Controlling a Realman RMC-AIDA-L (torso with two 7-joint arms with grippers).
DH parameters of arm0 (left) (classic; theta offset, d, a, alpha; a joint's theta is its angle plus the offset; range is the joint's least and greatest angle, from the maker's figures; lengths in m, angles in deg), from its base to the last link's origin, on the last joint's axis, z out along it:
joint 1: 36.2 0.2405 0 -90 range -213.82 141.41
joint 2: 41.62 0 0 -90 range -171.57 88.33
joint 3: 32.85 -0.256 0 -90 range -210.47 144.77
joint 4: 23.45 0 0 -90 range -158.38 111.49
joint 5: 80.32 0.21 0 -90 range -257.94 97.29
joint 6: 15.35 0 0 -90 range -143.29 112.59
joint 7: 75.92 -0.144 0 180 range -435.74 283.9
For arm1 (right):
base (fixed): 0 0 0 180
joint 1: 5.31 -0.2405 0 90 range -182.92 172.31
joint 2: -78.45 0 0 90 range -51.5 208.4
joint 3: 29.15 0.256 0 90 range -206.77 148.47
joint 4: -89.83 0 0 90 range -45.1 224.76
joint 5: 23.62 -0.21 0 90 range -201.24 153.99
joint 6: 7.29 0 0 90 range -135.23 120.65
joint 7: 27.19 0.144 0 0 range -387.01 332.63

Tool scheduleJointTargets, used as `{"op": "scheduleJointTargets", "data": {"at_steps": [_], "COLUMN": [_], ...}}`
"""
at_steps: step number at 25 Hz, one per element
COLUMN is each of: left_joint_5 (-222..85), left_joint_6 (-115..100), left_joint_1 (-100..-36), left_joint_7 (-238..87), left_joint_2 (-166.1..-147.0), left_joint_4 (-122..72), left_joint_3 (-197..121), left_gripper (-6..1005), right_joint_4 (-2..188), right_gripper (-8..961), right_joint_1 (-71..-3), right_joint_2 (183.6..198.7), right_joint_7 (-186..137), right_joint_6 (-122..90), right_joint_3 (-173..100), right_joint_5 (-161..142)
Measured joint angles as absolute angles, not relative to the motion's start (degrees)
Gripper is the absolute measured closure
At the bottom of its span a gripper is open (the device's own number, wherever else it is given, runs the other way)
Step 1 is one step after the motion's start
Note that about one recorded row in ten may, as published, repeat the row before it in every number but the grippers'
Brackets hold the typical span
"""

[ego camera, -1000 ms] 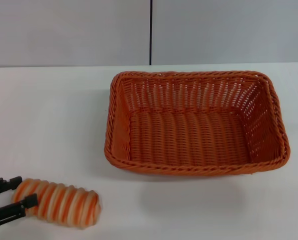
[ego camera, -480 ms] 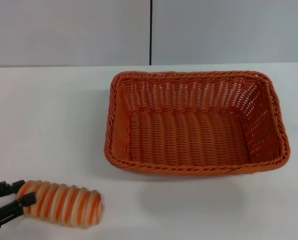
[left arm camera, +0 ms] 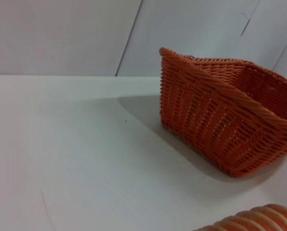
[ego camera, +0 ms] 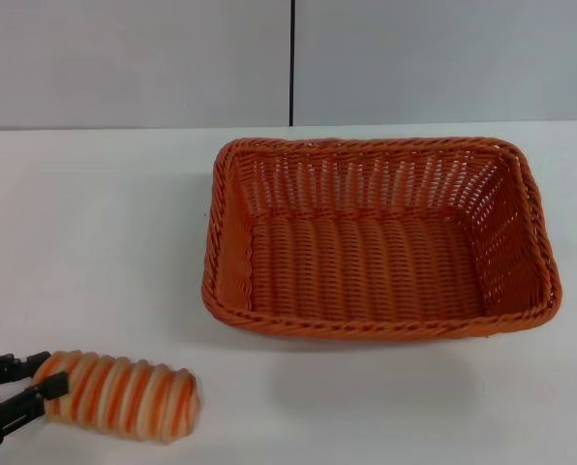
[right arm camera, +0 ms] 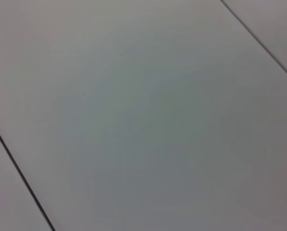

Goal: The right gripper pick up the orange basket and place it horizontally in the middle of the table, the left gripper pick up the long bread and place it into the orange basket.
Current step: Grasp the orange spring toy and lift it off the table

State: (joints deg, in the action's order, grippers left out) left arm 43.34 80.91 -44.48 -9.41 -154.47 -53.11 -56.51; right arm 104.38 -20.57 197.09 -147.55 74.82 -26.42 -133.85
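The orange basket [ego camera: 228,242] stands upright on the white table [ego camera: 95,242], slightly right of centre, its long side running left to right; it has nothing in it. The long bread [ego camera: 119,397], cream with orange stripes, lies on the table at the front left. My left gripper [ego camera: 48,374] is at the bread's left end, its two black fingers pressed against that end from both sides. The left wrist view shows the basket [left arm camera: 215,125] from the side and a strip of the bread [left arm camera: 259,219]. The right gripper is out of view.
Bare white tabletop [left arm camera: 76,154] lies between the bread and the basket and all along the left. A grey panelled wall [ego camera: 134,58] with a dark seam stands behind the table. The right wrist view shows only a grey panel [right arm camera: 143,115].
The left gripper's fingers have drawn closer together on the bread's left end. The bread shifted slightly to the right. The basket has not moved.
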Motion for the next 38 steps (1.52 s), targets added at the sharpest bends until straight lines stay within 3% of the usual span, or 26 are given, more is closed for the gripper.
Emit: {"op": "scheduleJointTargets", "data": {"at_steps": [30, 38], "left_joint_5": [43.4, 43.8], "left_joint_6": [84.8, 92.2], "left_joint_1": [-46.3, -49.0], "left_joint_7": [-8.9, -8.3], "left_joint_2": [-154.17, -153.25], "left_joint_4": [-53.1, -52.0], "left_joint_3": [-58.3, -59.0], "left_gripper": [812, 847], "right_joint_4": [103.4, 103.4], "right_gripper": [300, 300], "right_joint_1": [-20.6, -20.8], "right_joint_2": [197.01, 197.01], "right_joint_7": [-147.6, -147.6], "right_joint_6": [74.8, 74.7], "right_joint_3": [-26.2, -26.2], "right_joint_5": [-134.2, -134.2]}}
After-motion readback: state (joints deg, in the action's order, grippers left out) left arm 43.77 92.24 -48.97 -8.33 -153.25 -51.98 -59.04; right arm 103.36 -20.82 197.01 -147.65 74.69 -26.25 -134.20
